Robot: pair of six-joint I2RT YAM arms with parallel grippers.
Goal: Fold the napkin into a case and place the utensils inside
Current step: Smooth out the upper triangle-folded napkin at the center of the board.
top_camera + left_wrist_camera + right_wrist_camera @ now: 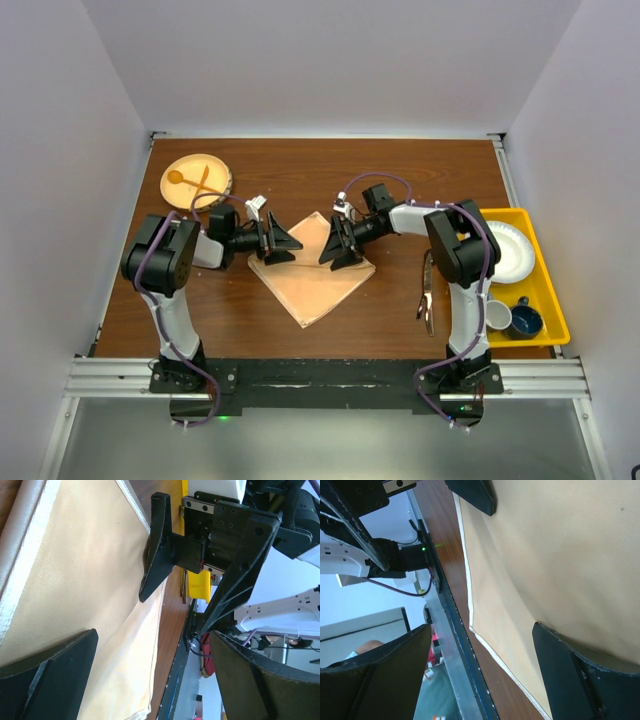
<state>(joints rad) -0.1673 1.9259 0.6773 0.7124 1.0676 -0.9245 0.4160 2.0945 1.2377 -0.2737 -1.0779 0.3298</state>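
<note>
Shiny peach-orange satin napkin (312,275) spread flat near the middle of the brown wooden tabletop (400,170), turned diamond-wise with one corner toward the near edge; still a broad square, not a narrow case. Left hand (280,246) low over the napkin's left corner, right hand (338,248) low over its upper right edge, the two facing each other and near together. Left hand released: in its wrist view, black fingers (50,675) spread wide, only cloth beneath, nothing pinched. Right hand released likewise: in its wrist view, black fingers (585,675) well apart, one over the satin, the other seen against the room beyond the table's edge. Whether any fingertip touches the cloth, cannot tell. Slim silver metal utensils (427,295) lying together on the tabletop right of the napkin, apart from it, just beside the right arm; individual pieces too small to tell. Round wooden plate (215,168) at far left, carrying a pale wooden spoon and fork (188,182). Yellow plastic tray (548,290) at the right edge, holding a white plate (510,250), a white cup (496,315) and a dark blue cup (525,322).
</note>
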